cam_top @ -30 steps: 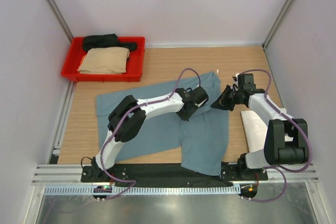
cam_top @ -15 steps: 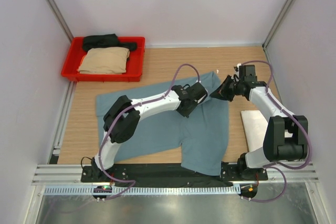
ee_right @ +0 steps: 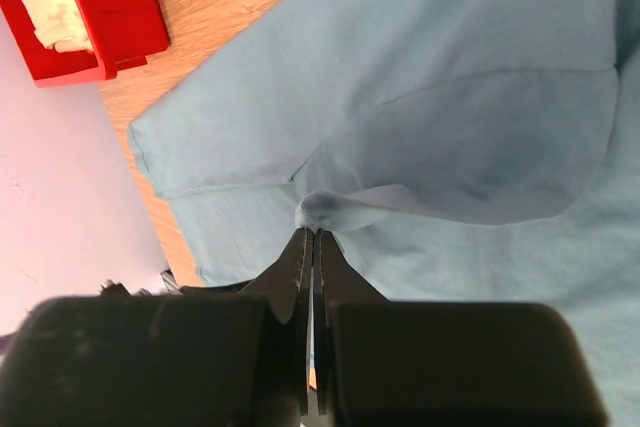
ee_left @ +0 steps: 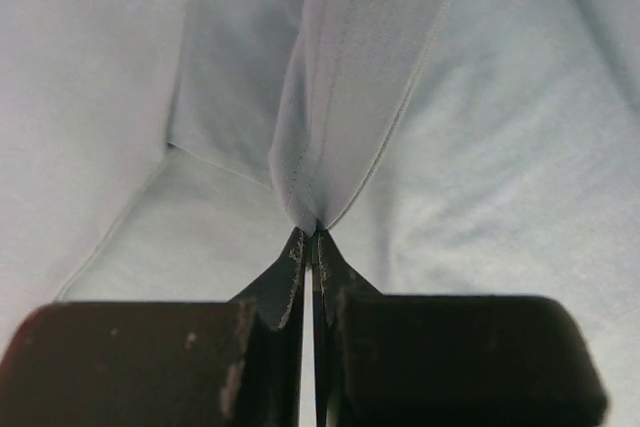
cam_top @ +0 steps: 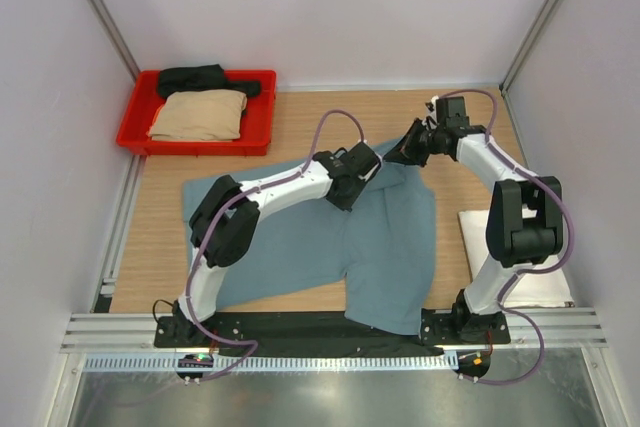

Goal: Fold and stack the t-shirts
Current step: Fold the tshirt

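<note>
Two grips now hold the teal t-shirt (cam_top: 390, 247): my left claw (ee_left: 312, 247) just clamped on, joining my right claw (ee_right: 311, 247), ready to fold.

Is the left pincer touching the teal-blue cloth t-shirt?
Touching. The left wrist view shows the left pincer shut on a pinched fold of the teal-blue cloth t-shirt.

Both arms reach out, bent toward each other. The left gripper (ee_left: 312, 239) and right gripper (ee_right: 310, 237) pinch the blue t-shirt (cam_top: 300, 247).
</note>
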You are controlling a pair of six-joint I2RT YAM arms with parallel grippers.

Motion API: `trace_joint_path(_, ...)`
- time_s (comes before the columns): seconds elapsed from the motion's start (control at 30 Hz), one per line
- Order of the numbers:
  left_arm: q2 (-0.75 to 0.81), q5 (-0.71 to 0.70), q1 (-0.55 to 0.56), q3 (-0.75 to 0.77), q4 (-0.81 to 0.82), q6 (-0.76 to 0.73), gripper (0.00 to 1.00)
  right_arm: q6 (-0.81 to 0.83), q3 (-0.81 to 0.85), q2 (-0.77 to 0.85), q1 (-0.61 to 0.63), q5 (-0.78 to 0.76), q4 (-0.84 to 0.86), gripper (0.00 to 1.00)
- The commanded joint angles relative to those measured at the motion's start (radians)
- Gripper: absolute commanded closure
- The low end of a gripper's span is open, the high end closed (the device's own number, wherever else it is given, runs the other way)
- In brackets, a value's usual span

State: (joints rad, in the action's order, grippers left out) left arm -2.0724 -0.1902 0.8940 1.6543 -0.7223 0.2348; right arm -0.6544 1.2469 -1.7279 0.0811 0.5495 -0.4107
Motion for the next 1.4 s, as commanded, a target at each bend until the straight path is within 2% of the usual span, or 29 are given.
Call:
trace_joint_path(0.0, 0.054, 0.012, -0.042, 0.005, 0.004, 0.012, 1.00, -0.010, 0.072, -0.021, 0.005, 0.007, 0.032, 0.99)
trace_joint_path(0.4, 0.003, -0.005, -0.128, 0.091, -0.032, 0.009, 1.00, 0.010, 0.173, -0.127, 0.005, 0.007, 0.001, 0.99)
trace_joint_path(0.77, -0.070, -0.028, -0.159, 0.192, -0.074, 0.015, 1.00, -0.004, 0.249, -0.194, 0.006, 0.010, 0.007, 0.99)
trace_joint_path(1.37, -0.161, -0.092, -0.185, 0.251, -0.152, 0.046, 1.00, -0.016, 0.327, -0.295, 0.023, 0.015, -0.005, 0.96)
